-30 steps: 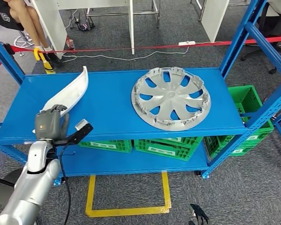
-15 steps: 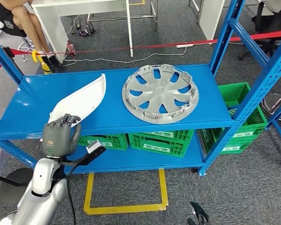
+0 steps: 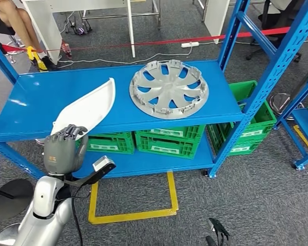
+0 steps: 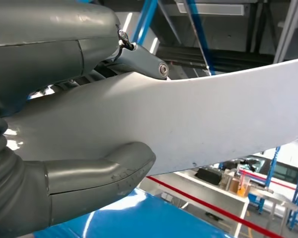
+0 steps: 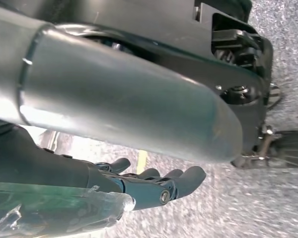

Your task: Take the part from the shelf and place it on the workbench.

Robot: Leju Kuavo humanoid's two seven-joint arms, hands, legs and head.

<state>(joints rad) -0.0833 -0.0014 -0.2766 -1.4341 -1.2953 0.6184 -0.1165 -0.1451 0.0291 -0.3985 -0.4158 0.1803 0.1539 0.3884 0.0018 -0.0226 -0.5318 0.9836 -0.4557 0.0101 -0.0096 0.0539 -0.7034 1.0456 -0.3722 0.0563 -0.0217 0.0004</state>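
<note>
L hand (image 3: pixel 61 151) raised at shelf (image 3: pixel 36 102) edge, fingers (image 3: pixel 72 131) gripping white part (image 3: pixel 88 106)

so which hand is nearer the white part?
Left. The left hand grips the white part at its near end; the right hand hangs low over the floor.

L hand (image 3: pixel 61 151) grips near end of white curved part (image 3: pixel 88 106); rest of part slants up over front edge of blue shelf (image 3: pixel 36 100). Silver arm (image 3: pixel 44 215) comes in bottom-left. Grey wheel cover (image 3: pixel 169 89) lies flat on shelf, right of part, apart from it. Green crates (image 3: pixel 168 141) on lower level. Yellow floor marking (image 3: pixel 131 215) in front of rack. Red tape line (image 3: pixel 152 42) behind; a person's legs (image 3: pixel 17 23) top-left.
</note>
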